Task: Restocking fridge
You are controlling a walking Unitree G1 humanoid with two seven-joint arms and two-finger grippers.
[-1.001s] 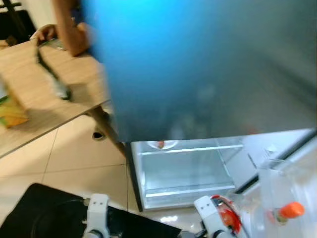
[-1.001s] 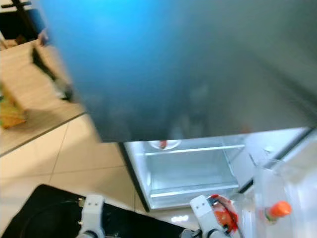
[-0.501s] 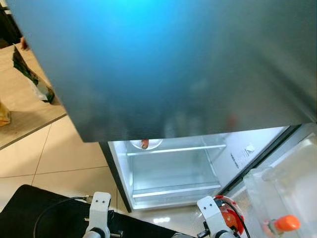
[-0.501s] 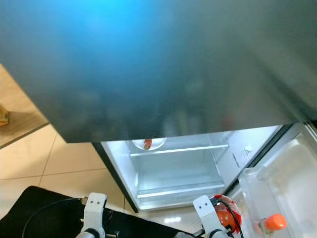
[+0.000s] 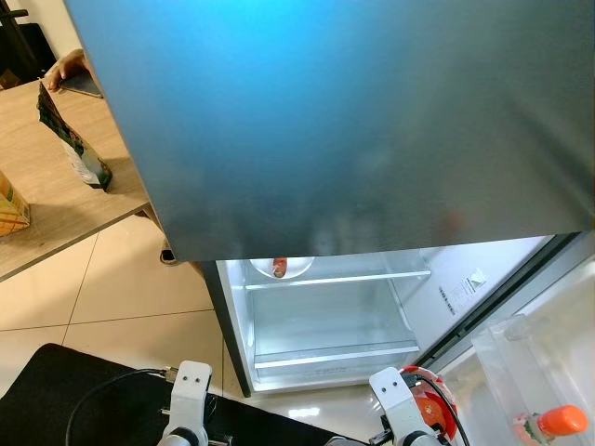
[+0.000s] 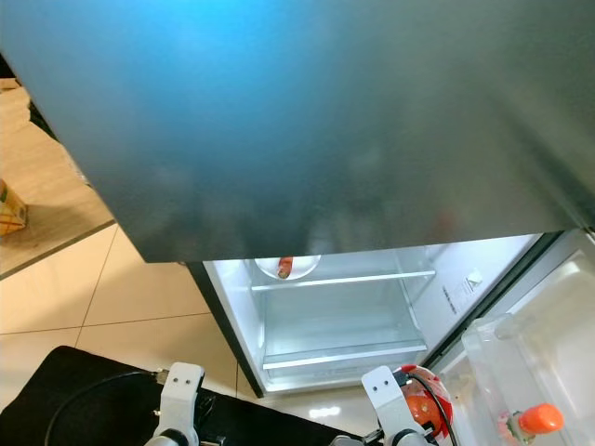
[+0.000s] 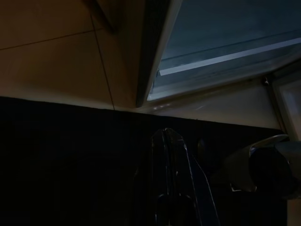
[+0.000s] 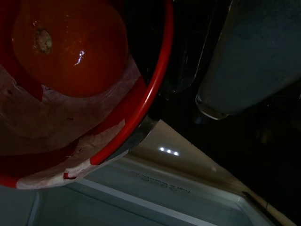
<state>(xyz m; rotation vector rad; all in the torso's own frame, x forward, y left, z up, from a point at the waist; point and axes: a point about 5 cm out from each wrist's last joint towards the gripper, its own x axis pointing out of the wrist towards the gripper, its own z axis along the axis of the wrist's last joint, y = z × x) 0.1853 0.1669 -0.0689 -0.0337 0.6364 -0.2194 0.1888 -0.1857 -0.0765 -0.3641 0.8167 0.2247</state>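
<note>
The right gripper is clenched on the rim of a red bowl holding a tomato, low in the frame before the open fridge. To do this well, keep the bowl level and aim for the glass shelf, clear of the dish already there. The closed upper door blocks much of the head views, and the idle left gripper's fingers hold nothing.

One fridge stands open with two glass shelves inside and one small bowl on the upper one. One red bowl holds one tomato, one orange-capped bottle sits in the door bin, and two packets lie on one desk
</note>
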